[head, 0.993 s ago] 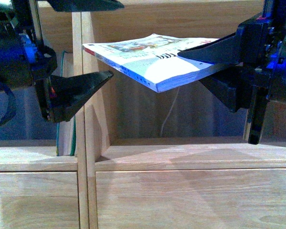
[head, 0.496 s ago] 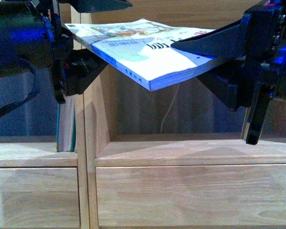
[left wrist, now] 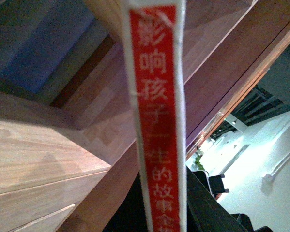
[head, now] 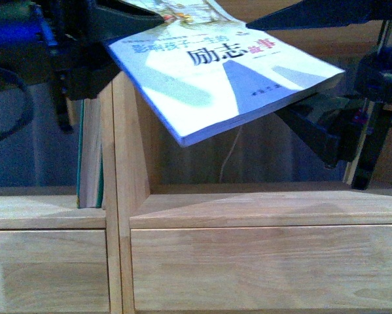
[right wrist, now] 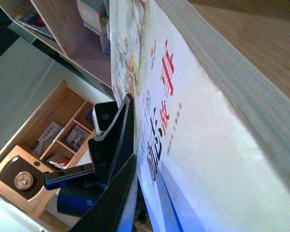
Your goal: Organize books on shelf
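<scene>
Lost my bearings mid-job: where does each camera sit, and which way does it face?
Front: on the body, facing the shelf; left gripper and right gripper flank the paperback.
Left wrist: left arm, looking along the paperback's red spine; a dark finger beside it.
Right wrist: right arm, looking across the cover toward a clock cabinet; one finger shows.
Shared: all three see the paperback.

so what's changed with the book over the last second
The white paperback has tipped from nearly flat to steeply tilted, cover toward the front camera. The left gripper was already at its spine edge, fingers above and below; whether they clamp is unclear. The right gripper kept its hold. The green book and the shelf stayed put.
</scene>
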Tool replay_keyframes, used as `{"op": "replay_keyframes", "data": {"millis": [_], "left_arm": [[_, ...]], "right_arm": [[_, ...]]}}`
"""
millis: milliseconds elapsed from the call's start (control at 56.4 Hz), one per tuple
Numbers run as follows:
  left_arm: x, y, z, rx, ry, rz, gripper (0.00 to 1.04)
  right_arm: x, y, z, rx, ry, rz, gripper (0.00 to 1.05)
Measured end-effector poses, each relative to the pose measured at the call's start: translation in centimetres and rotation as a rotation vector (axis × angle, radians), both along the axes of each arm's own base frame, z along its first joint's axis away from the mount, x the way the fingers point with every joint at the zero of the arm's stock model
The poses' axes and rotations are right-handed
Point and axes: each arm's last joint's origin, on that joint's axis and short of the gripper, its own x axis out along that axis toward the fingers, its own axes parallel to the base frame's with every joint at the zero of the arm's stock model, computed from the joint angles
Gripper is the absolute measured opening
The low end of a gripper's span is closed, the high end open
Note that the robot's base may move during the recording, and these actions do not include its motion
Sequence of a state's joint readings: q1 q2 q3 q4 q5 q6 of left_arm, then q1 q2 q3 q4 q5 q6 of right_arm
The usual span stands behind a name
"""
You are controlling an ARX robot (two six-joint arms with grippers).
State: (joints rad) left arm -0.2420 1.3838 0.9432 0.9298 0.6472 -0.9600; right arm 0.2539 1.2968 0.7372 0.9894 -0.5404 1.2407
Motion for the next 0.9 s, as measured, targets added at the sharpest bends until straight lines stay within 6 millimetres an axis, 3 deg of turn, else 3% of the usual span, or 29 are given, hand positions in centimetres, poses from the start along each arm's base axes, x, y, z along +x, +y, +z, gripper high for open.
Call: {"op": "replay_keyframes", "data": {"millis": [89, 177, 248, 408, 514, 709, 904], "left_arm": [[-0.4, 1.8, 0.3, 0.013, -0.011, 0.072, 0.07], [-1.3, 5.1, 0.4, 0.075, -0.064, 0.240, 0.07], [-1.8, 7.6, 0.6, 0.150, -0.100, 0.395, 0.07], [-1.9, 11.8, 0.2, 0.324, -0.146, 0.720, 0.07], [-0.9, 14.1, -0.5, 0.463, -0.186, 0.896, 0.07], [3.7, 16.7, -1.3, 0.687, -0.250, 1.032, 0.07], [7.9, 16.9, -1.5, 0.767, -0.308, 1.038, 0.07]], "right_arm": [[0.2, -0.9, -0.3, -0.014, 0.012, -0.034, 0.70], [0.6, -3.0, -1.1, -0.070, 0.035, -0.129, 0.90], [0.6, -4.5, -1.4, -0.114, 0.037, -0.193, 0.99], [-0.1, -8.0, -1.3, -0.231, 0.014, -0.359, 0.98], [-1.3, -10.1, -1.0, -0.332, -0.045, -0.460, 0.98], [-4.6, -12.0, -0.3, -0.513, -0.222, -0.569, 0.98], [-8.0, -13.0, 0.5, -0.590, -0.340, -0.621, 0.98]]}}
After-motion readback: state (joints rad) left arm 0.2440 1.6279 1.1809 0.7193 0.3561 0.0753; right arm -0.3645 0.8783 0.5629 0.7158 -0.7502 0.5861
